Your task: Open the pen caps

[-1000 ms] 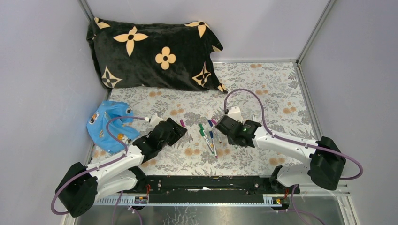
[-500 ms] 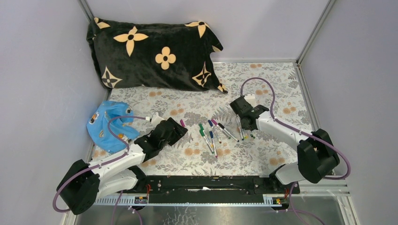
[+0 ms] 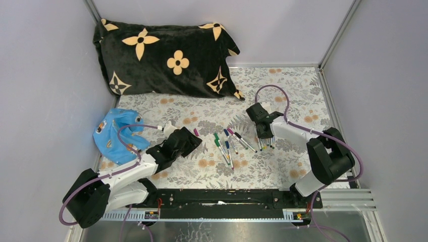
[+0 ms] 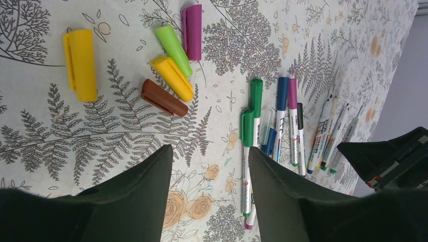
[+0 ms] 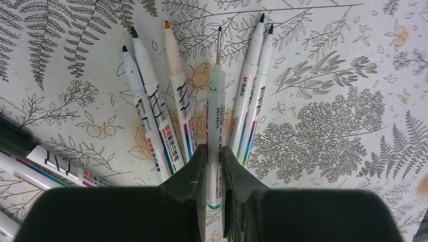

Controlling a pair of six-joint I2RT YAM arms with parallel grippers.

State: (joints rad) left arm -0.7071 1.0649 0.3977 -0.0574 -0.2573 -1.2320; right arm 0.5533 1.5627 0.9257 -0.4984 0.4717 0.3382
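In the left wrist view, loose pen caps lie on the floral mat: a yellow cap, a green cap, a purple cap, a second yellow cap and a brown cap. Capped pens lie to their right, and they also show in the top view. My left gripper is open and empty, low over the mat beside them. My right gripper is shut on an uncapped pen with a thin tip. This pen lies among several uncapped pens fanned out at centre-right.
A black pillow with tan flowers fills the back left. A crumpled blue cloth lies at the left edge. Grey walls and a metal frame bound the mat on three sides.
My right arm has swung from the capped pens at the centre to the right, carrying the pen over to the fan of uncapped pens. My left arm has barely moved.
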